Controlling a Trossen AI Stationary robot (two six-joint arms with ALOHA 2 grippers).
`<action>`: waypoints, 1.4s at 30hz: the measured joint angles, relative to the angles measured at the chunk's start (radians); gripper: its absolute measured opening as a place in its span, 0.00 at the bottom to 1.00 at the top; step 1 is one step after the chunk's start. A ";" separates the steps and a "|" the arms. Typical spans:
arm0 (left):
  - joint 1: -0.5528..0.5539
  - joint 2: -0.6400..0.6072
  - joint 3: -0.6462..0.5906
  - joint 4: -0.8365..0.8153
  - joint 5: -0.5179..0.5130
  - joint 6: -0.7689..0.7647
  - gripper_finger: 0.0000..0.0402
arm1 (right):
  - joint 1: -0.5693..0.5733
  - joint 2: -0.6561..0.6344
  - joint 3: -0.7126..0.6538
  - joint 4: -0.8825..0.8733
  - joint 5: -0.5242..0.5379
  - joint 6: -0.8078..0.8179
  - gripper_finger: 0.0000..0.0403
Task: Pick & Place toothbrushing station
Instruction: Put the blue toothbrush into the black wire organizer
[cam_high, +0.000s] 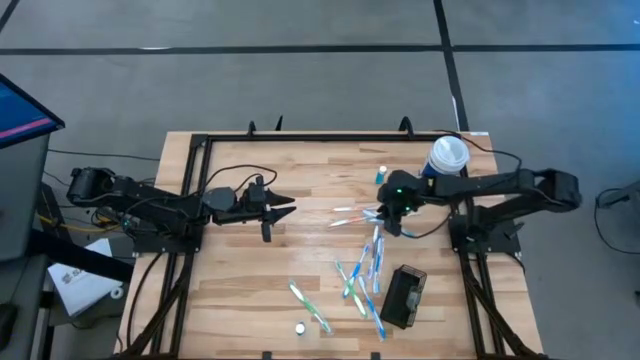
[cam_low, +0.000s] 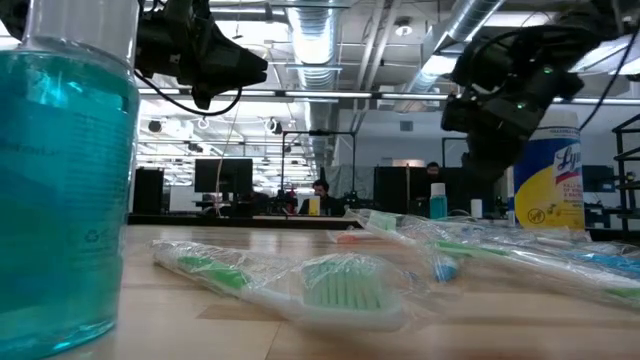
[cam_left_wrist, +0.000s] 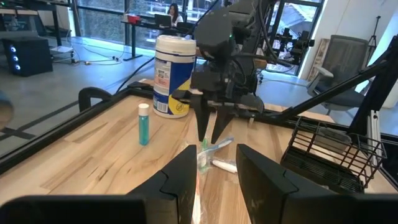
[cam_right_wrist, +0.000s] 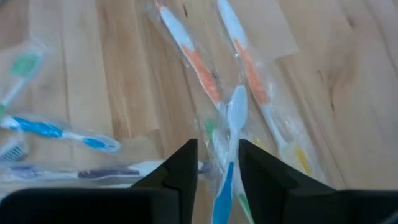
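Right now the right gripper points down at the middle right of the high view, over a pile of wrapped toothbrushes. Its fingers stand a little apart, with a blue and white toothbrush lying in the gap; whether they pinch it cannot be told. The left gripper waits at the middle left, its fingers a little apart and holding nothing. The toothbrushing station, a small black box, lies at the lower right. A white-lidded can stands at the upper right.
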 joint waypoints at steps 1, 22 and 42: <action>0.000 0.000 0.000 -0.001 0.000 0.000 0.27 | 0.000 0.018 0.017 -0.023 0.000 -0.007 0.30; 0.000 0.000 0.000 -0.002 0.000 0.000 0.27 | 0.002 0.219 0.162 -0.154 0.034 -0.011 0.34; 0.000 0.000 0.000 -0.007 0.000 0.000 0.27 | 0.047 0.219 0.162 -0.178 0.138 -0.026 0.02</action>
